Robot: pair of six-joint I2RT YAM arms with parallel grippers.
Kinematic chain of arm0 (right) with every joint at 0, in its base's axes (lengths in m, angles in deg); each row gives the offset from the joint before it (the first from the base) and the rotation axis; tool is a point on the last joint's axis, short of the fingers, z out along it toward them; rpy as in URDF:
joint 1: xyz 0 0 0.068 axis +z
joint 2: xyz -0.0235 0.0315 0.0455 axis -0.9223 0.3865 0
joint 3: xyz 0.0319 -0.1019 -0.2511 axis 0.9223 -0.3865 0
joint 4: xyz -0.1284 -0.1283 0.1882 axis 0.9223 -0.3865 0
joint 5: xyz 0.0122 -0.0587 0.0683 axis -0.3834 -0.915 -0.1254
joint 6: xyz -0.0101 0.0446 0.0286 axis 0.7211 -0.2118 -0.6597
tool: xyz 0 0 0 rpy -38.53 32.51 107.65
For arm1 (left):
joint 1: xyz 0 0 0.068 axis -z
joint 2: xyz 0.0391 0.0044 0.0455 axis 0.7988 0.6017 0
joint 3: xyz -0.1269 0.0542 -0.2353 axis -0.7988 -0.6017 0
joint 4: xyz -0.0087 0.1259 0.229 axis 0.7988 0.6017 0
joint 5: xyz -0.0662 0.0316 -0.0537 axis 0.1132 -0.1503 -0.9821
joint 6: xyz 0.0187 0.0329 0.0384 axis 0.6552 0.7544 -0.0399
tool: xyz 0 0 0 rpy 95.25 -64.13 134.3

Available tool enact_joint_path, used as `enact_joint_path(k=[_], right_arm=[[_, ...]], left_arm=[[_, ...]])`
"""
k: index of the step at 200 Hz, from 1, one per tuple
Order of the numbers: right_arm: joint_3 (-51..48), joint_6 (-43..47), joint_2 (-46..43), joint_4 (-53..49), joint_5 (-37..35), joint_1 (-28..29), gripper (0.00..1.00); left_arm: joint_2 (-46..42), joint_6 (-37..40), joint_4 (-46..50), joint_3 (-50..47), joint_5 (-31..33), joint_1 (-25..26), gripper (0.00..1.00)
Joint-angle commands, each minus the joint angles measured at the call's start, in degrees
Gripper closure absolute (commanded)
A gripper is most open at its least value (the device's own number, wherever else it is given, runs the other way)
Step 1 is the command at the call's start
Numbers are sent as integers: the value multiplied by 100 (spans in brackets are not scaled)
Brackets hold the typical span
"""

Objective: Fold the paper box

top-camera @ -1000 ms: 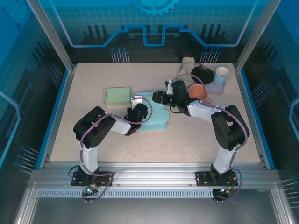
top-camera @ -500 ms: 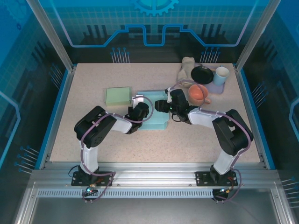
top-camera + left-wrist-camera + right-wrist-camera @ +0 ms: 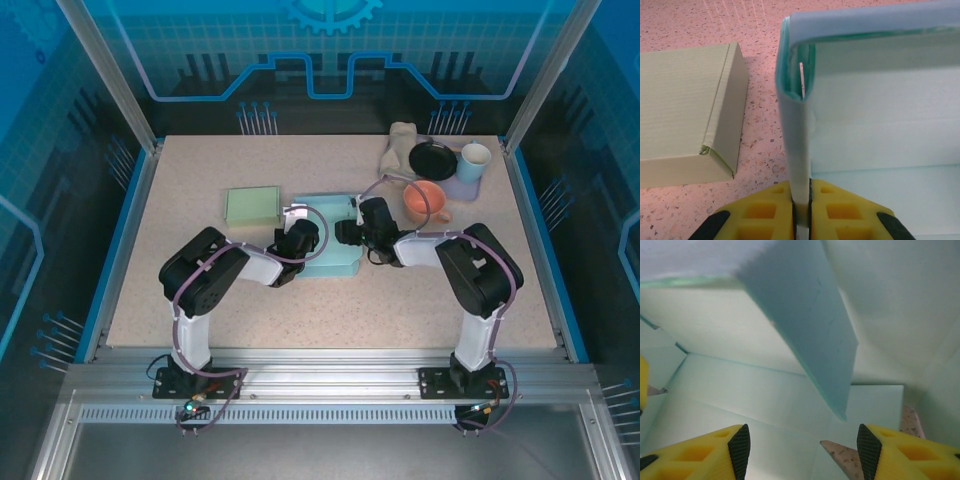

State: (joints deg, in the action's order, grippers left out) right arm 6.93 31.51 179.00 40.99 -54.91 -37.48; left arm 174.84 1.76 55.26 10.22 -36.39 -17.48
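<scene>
The pale teal paper box [image 3: 335, 262] lies central on the bench [image 3: 420, 290]. The left gripper [image 3: 801, 200] is clamped on its folded left wall, seemingly to steady it. The right gripper [image 3: 800, 450], jaws apart and empty, faces a loose inner flap [image 3: 810, 330].

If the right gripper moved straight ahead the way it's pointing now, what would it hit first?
Probably the paper box's raised flap, standing just ahead of the open right gripper; depth is unclear.

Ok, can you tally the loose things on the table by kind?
Paper boxes: 2 (teal paper box, green box)
Bowls: 1 (orange bowl)
Cups: 1 (pale cup)
Black round dish: 1
Beige item, kind unclear: 1
Lilac piece, kind unclear: 1
Total: 7
</scene>
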Motion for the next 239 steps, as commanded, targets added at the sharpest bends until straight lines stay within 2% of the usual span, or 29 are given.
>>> enact_joint_path(k=[1,28,67,146,213,239], right_arm=[[-157,54,-5,416,-422,-52,39],[-489,119,-291,562,-612,-79,39],[-389,6,-317,278,-661,-182,39],[51,-4,196,925,642,-126,39],[337,-328,590,639,659,-13,39],[418,-553,835,747,915,-16,39]], left_arm=[[115,30,256,73,56,37,87],[119,36,255,77,63,47,87],[115,24,257,66,69,41,87],[123,30,284,84,56,50,87],[125,40,290,93,55,51,87],[133,40,297,106,56,50,87]])
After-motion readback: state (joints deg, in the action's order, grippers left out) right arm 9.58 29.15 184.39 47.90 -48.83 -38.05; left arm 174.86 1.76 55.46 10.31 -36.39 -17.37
